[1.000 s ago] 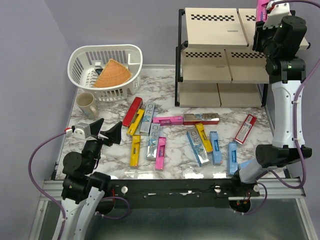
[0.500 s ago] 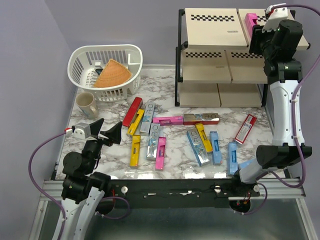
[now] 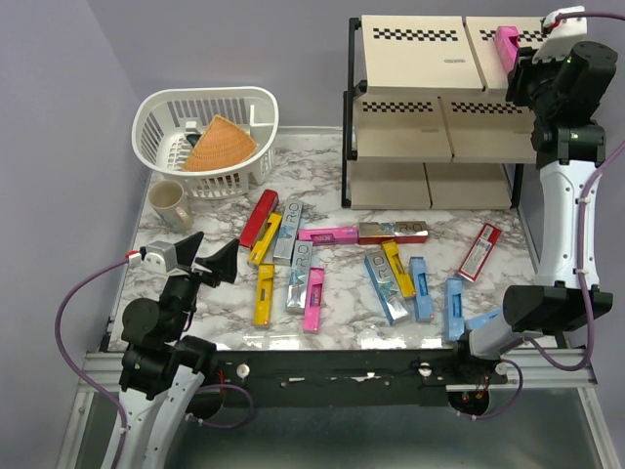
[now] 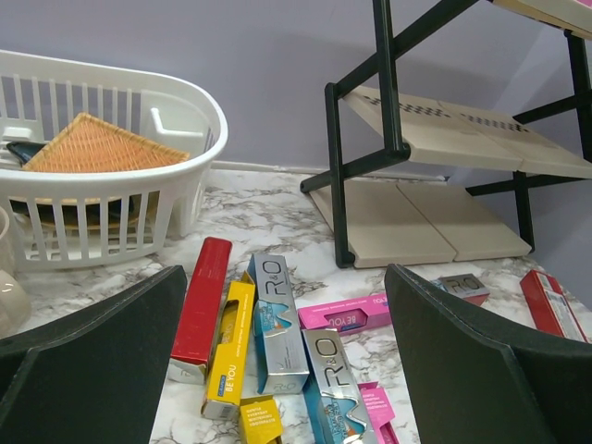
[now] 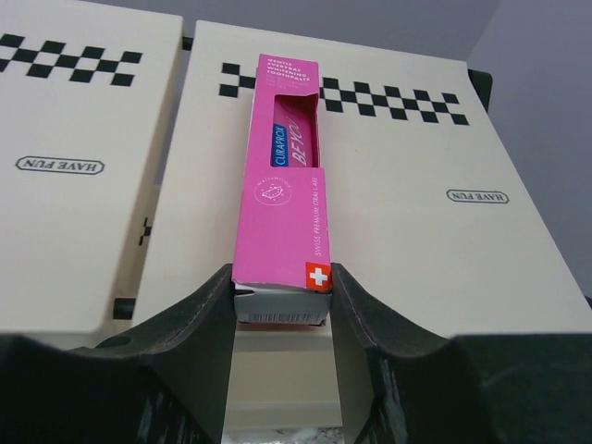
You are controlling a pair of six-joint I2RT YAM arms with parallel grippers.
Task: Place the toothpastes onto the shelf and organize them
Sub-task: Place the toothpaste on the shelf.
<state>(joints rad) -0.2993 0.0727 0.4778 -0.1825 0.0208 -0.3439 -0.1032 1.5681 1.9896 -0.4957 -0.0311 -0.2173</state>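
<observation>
The right hand (image 5: 280, 287) pinches a pink toothpaste (image 5: 282, 185) over the top of the shelf (image 5: 407, 213); the left hand (image 4: 285, 277) is spread.

Right wrist view, pink carton (image 5: 282, 185): "CURAPROX" is printed on a blue strip, with "BE YOU" beside it. "SWISS PREMIUM ORAL CARE" runs along the near half. A white cross on a red square is marked at the near corner. The small print at the far end is too fine to read.

"HAVE FUN" in an oval is seen upside down on the left panel (image 5: 83, 111) and on the right panel (image 5: 407, 185).

Left wrist view: "R/O" is read on two silver-blue cartons (image 4: 275, 324), and "BE YOU" on a yellow carton (image 4: 231, 342).
</observation>
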